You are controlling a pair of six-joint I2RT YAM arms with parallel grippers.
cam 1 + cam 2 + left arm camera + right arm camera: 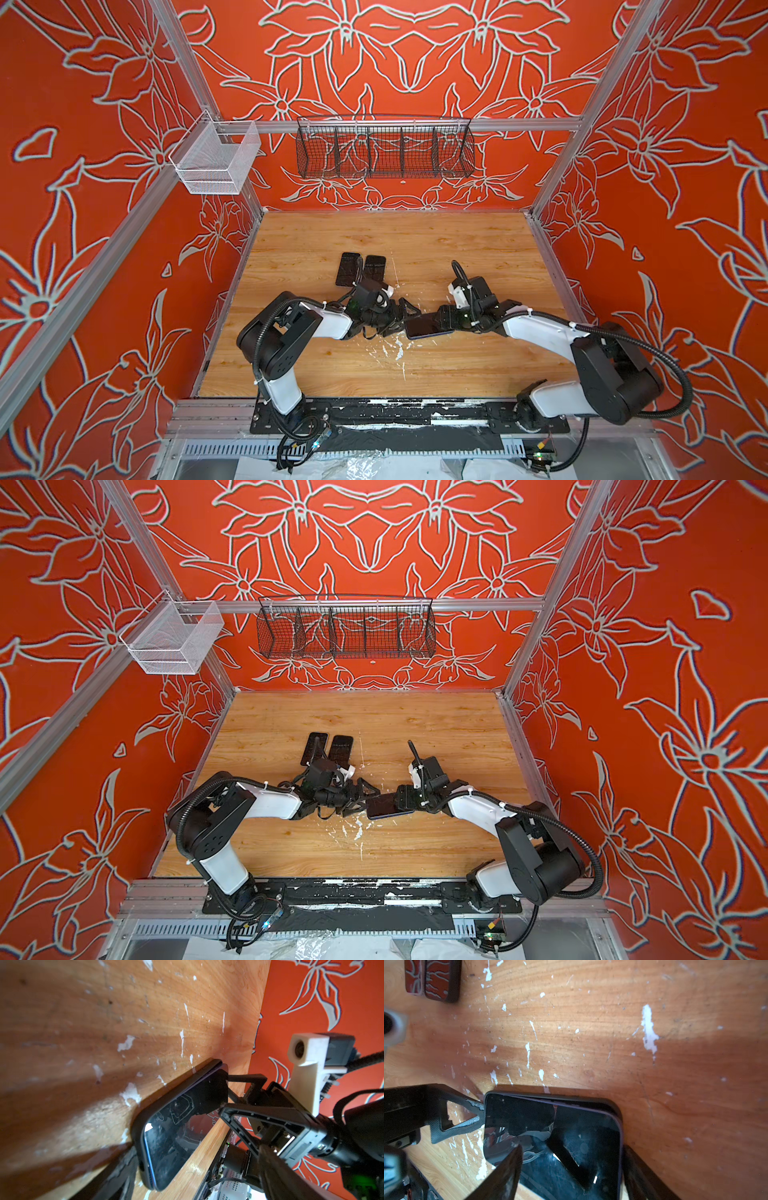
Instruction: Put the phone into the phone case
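A dark glossy phone (422,328) (380,808) lies near the middle of the wooden table (457,249). It sits partly in a black phone case (571,1098), with one long edge lifted above the case rim (137,1126). My right gripper (442,322) (572,1147) straddles the phone's right end, one finger against that short end and the other over the screen. My left gripper (403,321) (197,1150) stands at the phone's left end with its jaws wide apart. One left fingertip (475,1108) touches that short end.
Two flat dark slabs (348,269) (374,268) lie side by side behind the left arm. A white mesh basket (216,160) and a black wire basket (384,147) hang on the back rail. White flecks mark the wood.
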